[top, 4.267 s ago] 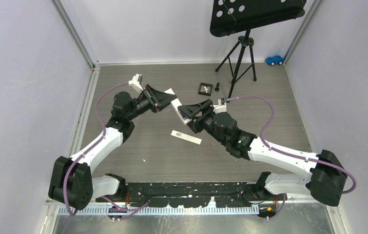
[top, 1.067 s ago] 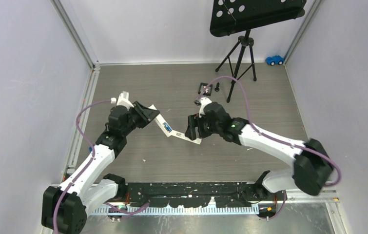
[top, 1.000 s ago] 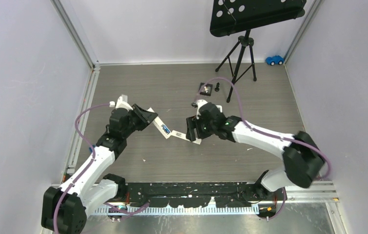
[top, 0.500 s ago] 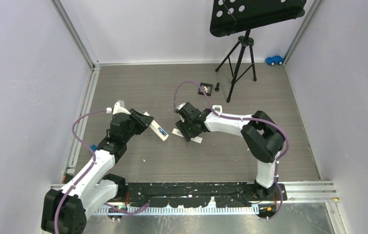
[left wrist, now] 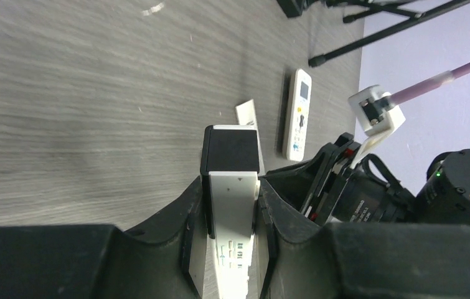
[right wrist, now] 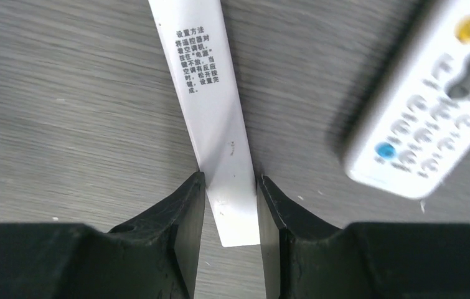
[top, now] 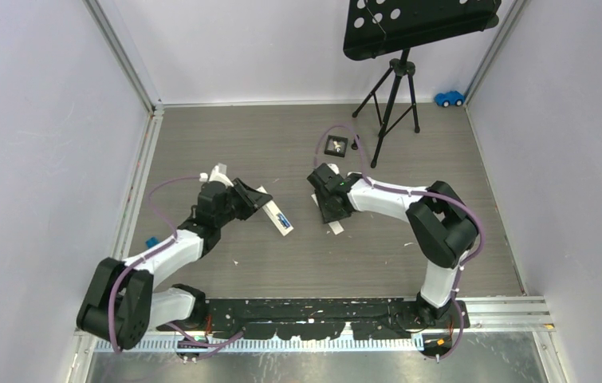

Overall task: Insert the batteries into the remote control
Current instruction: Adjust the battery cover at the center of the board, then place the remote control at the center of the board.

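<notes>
White remote (top: 272,212), a blue battery (top: 284,218) showing in its open back, sits pinched in our left gripper (left wrist: 230,193), left of desk (top: 226,152) centre. Our right gripper (right wrist: 228,184) straddles the flat cover (right wrist: 207,93) lying on the desk beside a second remote (right wrist: 425,106).

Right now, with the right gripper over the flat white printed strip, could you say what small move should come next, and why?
Probably close the right gripper on the flat white printed strip and lift it slightly. Its fingers flank the strip's long edges where it lies on the grey table, and the left gripper holds the white remote control.
</notes>
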Controlling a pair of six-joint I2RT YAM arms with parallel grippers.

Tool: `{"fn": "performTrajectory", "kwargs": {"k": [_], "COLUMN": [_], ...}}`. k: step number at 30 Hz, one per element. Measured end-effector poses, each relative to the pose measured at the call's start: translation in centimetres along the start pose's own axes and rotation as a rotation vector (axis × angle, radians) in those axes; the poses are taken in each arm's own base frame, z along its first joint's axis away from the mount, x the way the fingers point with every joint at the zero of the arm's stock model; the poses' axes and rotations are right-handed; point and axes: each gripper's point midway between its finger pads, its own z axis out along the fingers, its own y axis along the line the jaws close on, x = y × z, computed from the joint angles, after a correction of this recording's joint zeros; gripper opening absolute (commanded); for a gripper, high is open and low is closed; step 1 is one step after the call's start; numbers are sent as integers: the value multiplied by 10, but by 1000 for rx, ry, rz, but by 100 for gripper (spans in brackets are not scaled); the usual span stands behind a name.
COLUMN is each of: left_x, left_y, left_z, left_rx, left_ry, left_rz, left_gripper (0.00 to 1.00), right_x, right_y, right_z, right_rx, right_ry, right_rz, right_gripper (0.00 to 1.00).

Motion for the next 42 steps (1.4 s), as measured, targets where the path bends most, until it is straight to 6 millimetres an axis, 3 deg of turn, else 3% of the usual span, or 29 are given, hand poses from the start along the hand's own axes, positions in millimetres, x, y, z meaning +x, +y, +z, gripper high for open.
{"fn": "performTrajectory", "kwargs": {"k": [5,8,17,20,23,28,33,35,39,42], "left_x": [28,39,40,40,42,42,39,39,41,44], "left_y": [0,-2,-10,-13,-16,-24,-31,-31,-27,-23], "left_z": [15,22,29,29,28,23,17,17,14,11], "left_rx": [16,27,65,75,85,108,129,127,104,66], "left_ry": [68,91,85,89,102,113,109,109,120,139], "left_rz": [-40,-63,-90,-99,-106,-118,-122,-122,-129,-119], "left_gripper": [0,0,0,0,0,0,1,10,60,82], "right_x": [20,29,-15,-20,-18,-17,-19,-21,-18,-17], "right_y": [-23,-22,58,76,85,95,104,109,111,109], "right_z": [-12,-28,-121,-127,-116,-90,-83,-86,-85,-84], "right_rx": [78,32,-478,-545,-546,-528,-553,-575,-585,-577], "right_ry": [31,23,-276,-306,-281,-221,-201,-203,-199,-201], "right_rz": [72,62,-13,-37,-53,-75,-93,-105,-139,-175], "right_gripper": [62,71,78,78,78,69,35,23,12,11]}}
